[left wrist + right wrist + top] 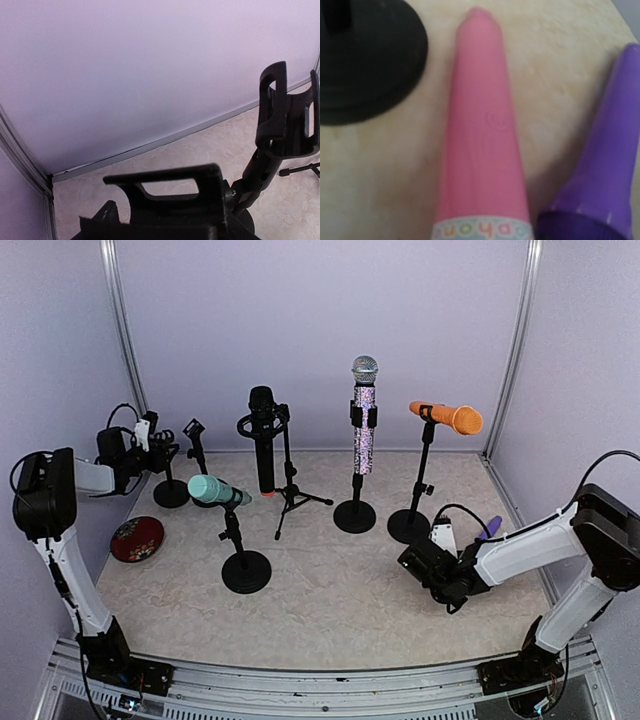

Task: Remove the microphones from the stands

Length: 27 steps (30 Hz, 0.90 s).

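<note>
Several microphones sit in stands: a teal one [212,490], a black one [263,445] on a tripod, a glittery one [364,415] and an orange one [447,416]. My right gripper [436,552] is low over the table at the right. In the right wrist view a pink microphone [480,130] runs straight out from its jaws, beside a purple microphone [600,165] lying on the table. My left gripper [152,440] is at the far left by two stands. Their clips [170,187] [285,110] are empty, and the near clip hides its fingers.
A red round dish [137,538] lies near the left arm. Round black stand bases [246,570] [354,515] [408,525] and tripod legs [300,502] stand across the middle. One base [365,55] is just ahead and left of the pink microphone. Walls close in on three sides.
</note>
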Each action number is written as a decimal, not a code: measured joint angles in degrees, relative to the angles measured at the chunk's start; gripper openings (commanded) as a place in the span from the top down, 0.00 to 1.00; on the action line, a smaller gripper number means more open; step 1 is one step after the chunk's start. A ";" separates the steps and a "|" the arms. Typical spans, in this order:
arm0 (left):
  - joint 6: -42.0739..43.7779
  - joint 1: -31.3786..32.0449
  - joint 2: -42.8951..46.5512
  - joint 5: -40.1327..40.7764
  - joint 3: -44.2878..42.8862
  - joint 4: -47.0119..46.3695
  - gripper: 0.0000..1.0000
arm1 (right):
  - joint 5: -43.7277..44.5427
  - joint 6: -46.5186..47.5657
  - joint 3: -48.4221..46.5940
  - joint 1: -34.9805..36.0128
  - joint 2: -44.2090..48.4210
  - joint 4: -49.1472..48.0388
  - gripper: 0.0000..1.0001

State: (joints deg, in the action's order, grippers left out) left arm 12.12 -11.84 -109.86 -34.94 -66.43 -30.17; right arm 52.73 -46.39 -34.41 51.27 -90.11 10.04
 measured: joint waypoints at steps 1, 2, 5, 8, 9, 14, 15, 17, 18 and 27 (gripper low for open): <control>-0.04 -0.09 0.57 -0.17 0.31 0.00 0.32 | 0.50 -1.64 -0.76 0.48 -1.01 1.70 0.85; 0.13 -0.15 1.27 -0.35 0.57 0.09 0.27 | 0.79 -3.39 -1.57 0.83 -1.97 3.15 0.80; 1.18 -0.26 3.54 -0.59 0.92 0.96 0.12 | 0.96 -8.46 -2.95 1.25 -3.98 5.86 0.66; 2.03 -0.39 5.66 -0.55 0.94 2.89 0.02 | 0.68 -11.78 -3.06 1.36 -4.72 7.41 0.61; 2.56 -0.48 6.19 -0.57 0.94 3.67 0.01 | 0.46 -12.33 -3.06 1.40 -4.74 7.63 0.58; 4.76 -0.81 8.76 0.46 -0.52 12.44 0.01 | -2.27 -13.29 -3.06 1.20 -4.74 8.04 0.27; 5.14 -0.85 9.31 0.79 -0.87 14.49 0.01 | -2.58 -13.38 -3.06 1.11 -4.44 8.09 0.26; 5.90 -0.94 10.91 1.01 -1.25 18.45 0.01 | -3.93 -13.03 -3.04 1.09 -3.72 7.87 0.25; 6.27 -0.94 12.09 1.01 -1.33 20.94 0.01 | -4.28 -12.76 -3.02 1.07 -3.41 7.87 0.24; 9.40 -0.94 24.24 -1.79 -3.37 38.97 0.01 | -8.52 -3.13 -1.14 1.31 9.64 2.47 0.26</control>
State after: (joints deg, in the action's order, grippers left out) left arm 21.52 -12.78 -85.62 -36.73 -69.80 8.80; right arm 44.21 -49.52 -35.55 52.58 -80.47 12.51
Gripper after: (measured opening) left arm 0.989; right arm 0.752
